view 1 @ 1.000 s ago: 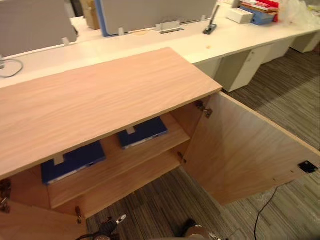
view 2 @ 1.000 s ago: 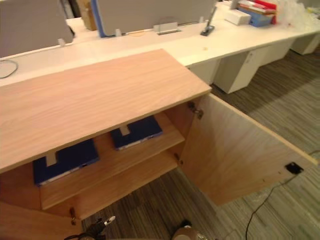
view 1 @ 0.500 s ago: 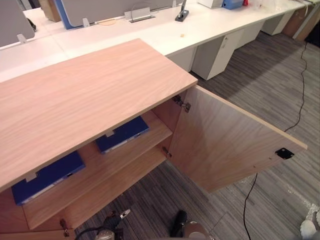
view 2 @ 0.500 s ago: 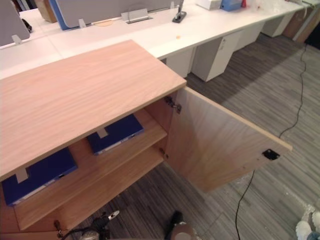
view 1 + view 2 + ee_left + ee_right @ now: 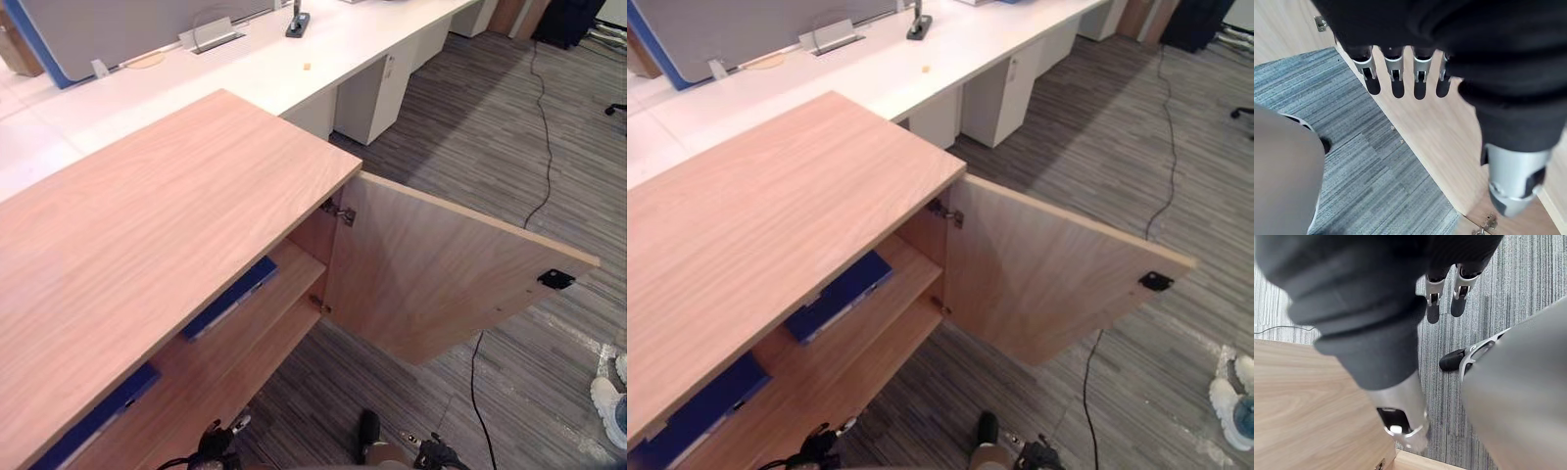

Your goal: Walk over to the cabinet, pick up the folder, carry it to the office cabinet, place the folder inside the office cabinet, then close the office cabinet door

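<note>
The wooden office cabinet (image 5: 167,225) stands before me with its right door (image 5: 441,274) swung wide open. On its upper shelf lie two blue folders, one near the middle (image 5: 230,297) and one further left (image 5: 696,416), both partly hidden under the cabinet top. My left hand (image 5: 1396,73) hangs low beside a wooden cabinet panel, open, fingers straight, holding nothing. My right hand (image 5: 1449,289) hangs over the carpet near the door's edge, also open and holding nothing.
A long white desk (image 5: 245,69) with a grey partition (image 5: 127,24) runs behind the cabinet, with a white pedestal (image 5: 377,93) under it. A person's white shoes (image 5: 612,401) stand on the striped carpet at the far right. The open door juts out into the floor.
The whole picture has shifted: my camera has swung right, so the cabinet and folders sit further left. The door, folders and hanging hands look unchanged.
</note>
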Motion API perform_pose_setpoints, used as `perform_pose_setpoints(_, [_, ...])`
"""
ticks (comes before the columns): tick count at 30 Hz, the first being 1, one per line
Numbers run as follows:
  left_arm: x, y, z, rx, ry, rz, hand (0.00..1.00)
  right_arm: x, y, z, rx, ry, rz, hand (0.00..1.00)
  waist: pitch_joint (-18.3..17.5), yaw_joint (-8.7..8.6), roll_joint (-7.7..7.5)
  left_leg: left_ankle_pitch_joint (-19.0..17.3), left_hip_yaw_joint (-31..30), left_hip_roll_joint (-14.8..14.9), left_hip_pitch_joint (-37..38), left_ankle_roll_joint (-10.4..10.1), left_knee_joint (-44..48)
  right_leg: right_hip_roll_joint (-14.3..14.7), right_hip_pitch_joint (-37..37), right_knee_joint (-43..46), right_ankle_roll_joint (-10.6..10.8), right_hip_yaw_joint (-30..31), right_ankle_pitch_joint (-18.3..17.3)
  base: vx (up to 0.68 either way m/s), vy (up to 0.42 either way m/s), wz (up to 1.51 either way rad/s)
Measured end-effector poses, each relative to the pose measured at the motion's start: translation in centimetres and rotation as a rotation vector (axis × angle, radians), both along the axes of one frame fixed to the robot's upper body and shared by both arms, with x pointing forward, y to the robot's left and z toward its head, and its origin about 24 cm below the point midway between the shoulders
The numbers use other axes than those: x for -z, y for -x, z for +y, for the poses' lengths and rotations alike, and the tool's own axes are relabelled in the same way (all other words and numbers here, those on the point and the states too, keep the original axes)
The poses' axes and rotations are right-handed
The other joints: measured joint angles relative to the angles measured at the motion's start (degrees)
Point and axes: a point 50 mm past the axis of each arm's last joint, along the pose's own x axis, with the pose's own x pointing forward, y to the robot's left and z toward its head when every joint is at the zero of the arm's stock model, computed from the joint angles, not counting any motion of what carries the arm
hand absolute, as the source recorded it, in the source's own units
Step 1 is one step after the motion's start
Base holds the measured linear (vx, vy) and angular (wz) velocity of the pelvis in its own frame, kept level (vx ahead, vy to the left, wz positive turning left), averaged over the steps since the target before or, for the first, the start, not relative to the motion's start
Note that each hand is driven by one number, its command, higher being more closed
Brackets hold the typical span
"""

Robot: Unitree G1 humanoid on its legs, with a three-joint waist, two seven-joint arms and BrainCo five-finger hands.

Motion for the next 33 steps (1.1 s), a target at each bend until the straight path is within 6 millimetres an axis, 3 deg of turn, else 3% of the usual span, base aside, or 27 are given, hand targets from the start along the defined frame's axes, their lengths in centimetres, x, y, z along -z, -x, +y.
perform_pose_setpoints(6, [0.1,0.2,-0.5,-0.046,0.026,-0.003,0.00,-0.1,0.3,-0.1,0.037,-0.002,-0.023,0.00,-1.0,-0.15,0.87,0.4,2.1,-1.3,2.5,0.6,0.6,-1.1,-0.5,3.9,0.2,0.4,-0.9,0.00,0.080,-0.28])
perform_pose_setpoints(10, [0.1,0.5,-0.2,-0.055,0.018,0.007,0.00,-0.3,-0.3,0.1,0.054,-0.003,-0.046,0.00,-1.5,0.22,0.43,1.2,3.4,-2.6,2.2,1.9,0.8,-3.3,-5.0,10.3,-0.8,-1.4,-1.6,-0.10,0.098,-0.26])
perform_pose_setpoints(12, [0.2,0.7,-0.2,-0.055,0.015,0.013,0.00,-0.4,-0.6,-0.1,0.059,0.001,-0.054,0.00,-1.4,0.21,1.04,1.3,4.0,-2.7,2.2,2.2,-0.7,-5.5,-7.3,17.9,-3.8,-6.0,-7.5,-0.05,0.040,0.06])
perform_pose_setpoints(13, [0.2,0.7,-0.1,-0.049,0.012,0.017,0.00,-0.5,-0.9,-0.2,0.061,0.007,-0.060,0.00,-1.5,-0.03,0.48,1.3,3.8,-2.9,2.4,2.2,-2.0,-8.0,-9.4,28.1,-4.9,-10.7,-13.1,0.01,-0.005,0.36])
perform_pose_setpoints(14, [0.2,1.0,0.2,-0.042,0.002,0.025,0.00,-0.6,-1.2,-0.1,0.055,0.004,-0.065,0.00,-1.7,-0.27,0.20,1.3,3.4,-3.1,2.5,2.1,-2.4,-8.6,-9.9,31.0,-5.1,-13.8,-14.4,0.02,-0.059,0.15])
perform_pose_setpoints(15, [0.1,0.9,0.8,-0.077,-0.005,0.015,0.00,-0.7,-1.9,0.1,0.025,0.006,-0.079,0.00,-1.8,0.99,-0.19,1.4,3.9,-3.4,2.1,1.9,-2.3,-8.1,-9.5,29.1,-5.2,-16.0,-14.4,0.02,-0.075,-0.21])
perform_pose_setpoints(16, [0.1,0.9,1.0,-0.084,-0.008,0.017,0.00,-0.9,-2.6,0.3,0.005,0.007,-0.095,0.00,-1.9,1.33,-0.13,1.6,4.3,-3.2,1.8,1.6,-2.1,-7.0,-8.8,26.9,-4.9,-15.9,-14.2,0.01,-0.118,-0.75])
perform_pose_setpoints(17, [0.1,1.4,1.3,-0.096,-0.014,0.028,0.00,-1.3,-4.4,1.0,-0.054,0.005,-0.133,0.00,-2.0,1.49,-0.08,2.3,5.5,-2.3,0.3,1.3,-1.1,-3.7,-6.6,18.3,-2.4,-15.6,-12.1,-0.02,-0.104,-0.72])
perform_pose_setpoints(21, [0.1,1.2,1.1,-0.099,-0.008,0.025,0.00,-2.5,-7.1,2.0,-0.155,0.023,-0.221,0.00,-2.1,2.05,-0.32,3.4,6.0,-0.3,-0.6,1.1,1.4,3.3,0.1,-1.4,-3.9,-13.2,-2.5,-0.05,-0.138,-0.56])
perform_pose_setpoints(25, [0.0,0.9,1.0,-0.086,-0.013,0.013,0.00,-4.0,-9.1,2.0,-0.169,0.042,-0.329,0.00,-1.9,2.64,-0.83,3.2,6.2,0.3,-0.8,0.9,3.5,4.6,0.7,-3.6,-4.8,-10.3,-1.8,0.00,-0.028,-0.41])
perform_pose_setpoints(27, [-0.1,0.7,0.9,-0.085,-0.013,0.002,0.00,-4.8,-10.2,1.9,-0.178,0.055,-0.386,0.00,-1.6,3.25,-1.41,-1.7,5.6,1.2,-1.2,1.0,2.2,4.9,1.4,-3.6,-5.3,-8.5,-2.2,0.00,0.000,-0.36])
perform_pose_setpoints(28, [-0.1,0.6,0.9,-0.083,-0.013,0.001,0.00,-5.1,-10.5,1.9,-0.176,0.059,-0.404,0.00,-1.6,3.21,-1.44,-1.9,5.4,1.5,-1.7,0.8,1.2,4.9,1.5,-3.6,-5.2,-8.2,-2.2,-0.05,0.013,-0.27])
perform_pose_setpoints(29, [-0.1,0.6,0.9,-0.079,-0.014,0.000,0.00,-5.4,-10.8,1.8,-0.172,0.063,-0.426,0.00,-1.6,3.15,-1.41,-1.5,5.3,2.4,-2.4,0.3,-0.5,5.0,1.7,-3.6,-4.8,-7.9,-1.9,-0.10,0.042,-0.27])
perform_pose_setpoints(30, [-0.1,0.6,0.9,-0.081,-0.013,-0.003,0.00,-5.7,-10.9,1.7,-0.157,0.063,-0.448,0.00,-1.9,3.06,-1.30,2.3,5.7,3.5,-3.2,-0.6,-1.4,5.3,2.2,-3.6,-3.9,-7.6,-1.3,-0.09,0.077,-0.22])
perform_pose_setpoints(33, [-0.2,0.5,1.2,-0.055,-0.027,0.000,0.00,-6.1,-10.7,1.7,-0.133,0.058,-0.480,0.00,-2.4,2.89,-2.18,2.4,5.9,2.6,-2.6,-0.5,-2.5,4.4,2.4,-3.6,-3.3,-7.5,-1.2,-0.01,0.084,-0.01])
